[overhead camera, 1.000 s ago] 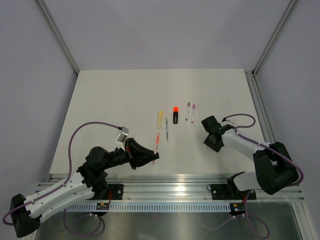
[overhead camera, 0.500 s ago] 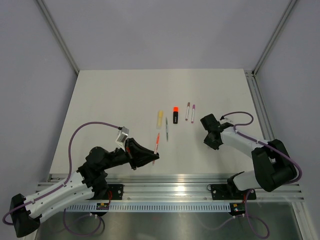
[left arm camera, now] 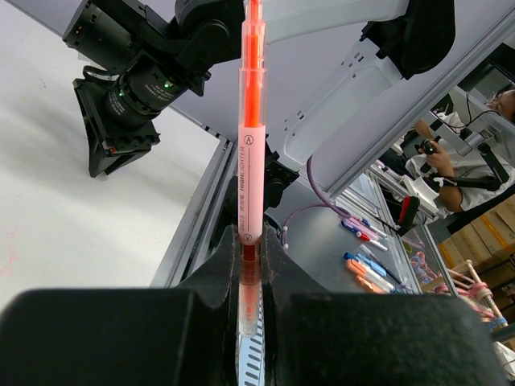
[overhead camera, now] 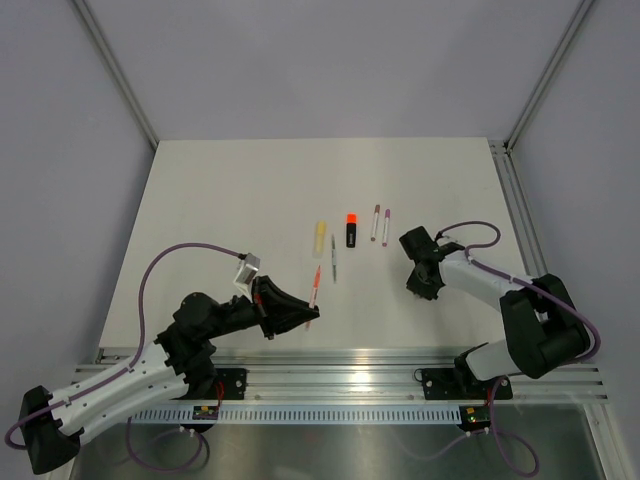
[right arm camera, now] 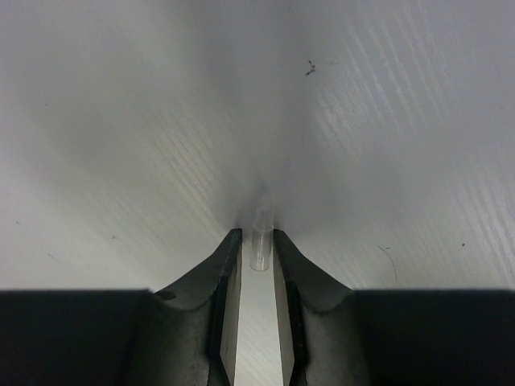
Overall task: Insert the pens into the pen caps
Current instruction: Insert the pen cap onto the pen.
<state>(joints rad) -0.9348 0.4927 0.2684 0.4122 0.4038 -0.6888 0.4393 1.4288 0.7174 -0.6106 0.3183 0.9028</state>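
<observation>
Your left gripper [left arm camera: 251,249] is clamped tight on the orange-red pen [left arm camera: 249,153]. It holds the pen low on the barrel, so most of its length sticks out past the jaws, over the near left part of the table [overhead camera: 220,200]. The pen is a slim, stiff tube of smooth translucent plastic with an orange core, and it looks very light. Expect it to pivot or slide in the grip if you push off its axis.

Your right gripper [right arm camera: 256,237] is down at the table surface on the right, with its jaws drawn in close on either side of the whitish cap [right arm camera: 261,245]. You cannot tell here whether the pads are actually pressing it. The cap is a tiny, clear-looking hollow cylinder, probably thin-walled, slick and nearly weightless, so it may squirt out or roll. Take it across the middle of its body, squeeze gently, and leave the mouth free.

The pale yellow highlighter [overhead camera: 319,234], grey pen [overhead camera: 333,258], black highlighter [overhead camera: 351,230] and white pens [overhead camera: 375,222] lie mid-table between the arms.
</observation>
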